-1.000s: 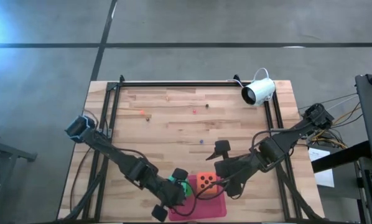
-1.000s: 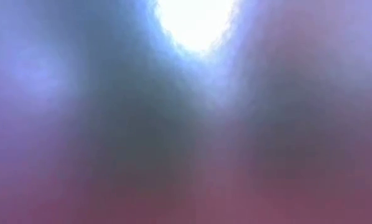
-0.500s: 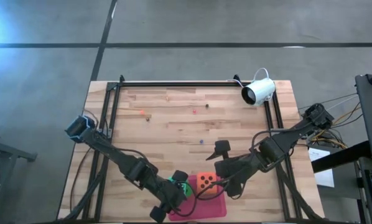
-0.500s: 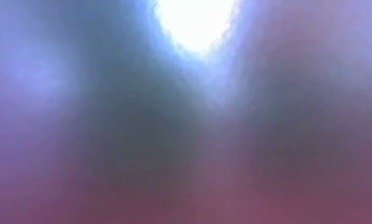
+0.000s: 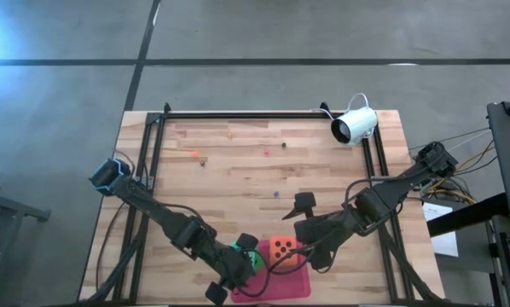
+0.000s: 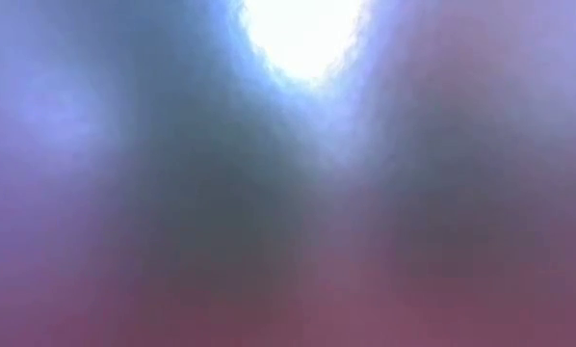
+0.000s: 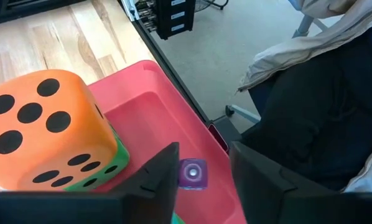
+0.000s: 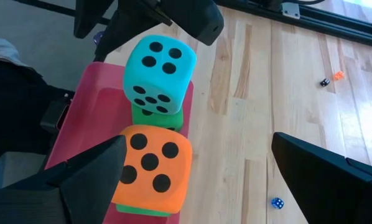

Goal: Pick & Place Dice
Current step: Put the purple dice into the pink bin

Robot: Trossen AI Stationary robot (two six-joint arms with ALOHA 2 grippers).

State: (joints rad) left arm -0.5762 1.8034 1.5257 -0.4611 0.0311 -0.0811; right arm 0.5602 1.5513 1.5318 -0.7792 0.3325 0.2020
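Orange die [image 8: 150, 172], teal die [image 8: 158, 71], black pips; pink tray [image 7: 150, 106].

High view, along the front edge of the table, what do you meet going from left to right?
Left gripper → green die → orange die → right gripper. The dice sit on the pink tray.

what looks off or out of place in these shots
The low view is a featureless blur, apparently blocked up close. The dice sit stacked: teal die on a green die, orange die on another green one, in the pink tray.
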